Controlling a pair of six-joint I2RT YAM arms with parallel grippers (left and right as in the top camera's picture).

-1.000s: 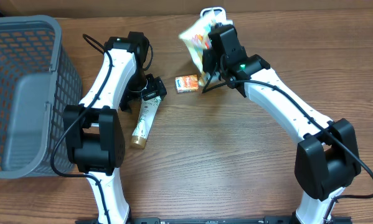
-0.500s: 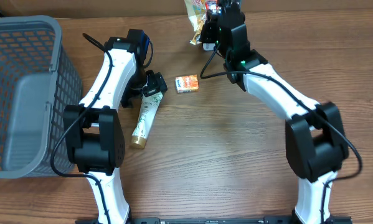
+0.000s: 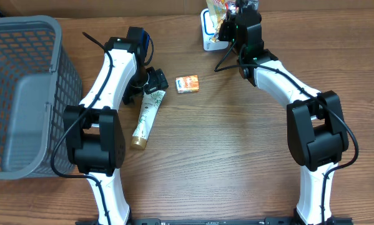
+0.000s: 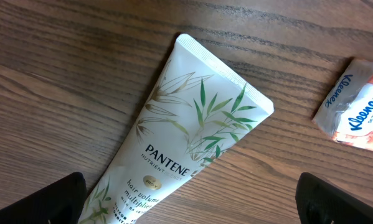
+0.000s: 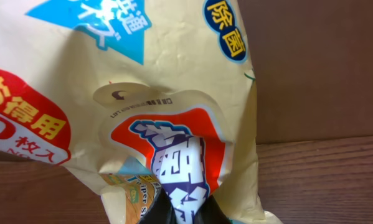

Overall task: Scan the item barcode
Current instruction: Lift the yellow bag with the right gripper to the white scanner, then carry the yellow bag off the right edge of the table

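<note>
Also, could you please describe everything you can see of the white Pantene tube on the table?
The white soft-plastic Pantene tube lies flat on the wooden table, label up, printed with green and gold leaves. Its flat crimped end points away from the robot; its tan cap points toward the base. The left arm's open fingers stand either side of it, no contact visible. An orange Kleenex packet lies apart, beside the crimped end.

The Japanese-printed bag [image 5: 174, 93] overruns the right wrist view's edges and seemingly hides most of the right claw [image 5: 183, 214].
</note>
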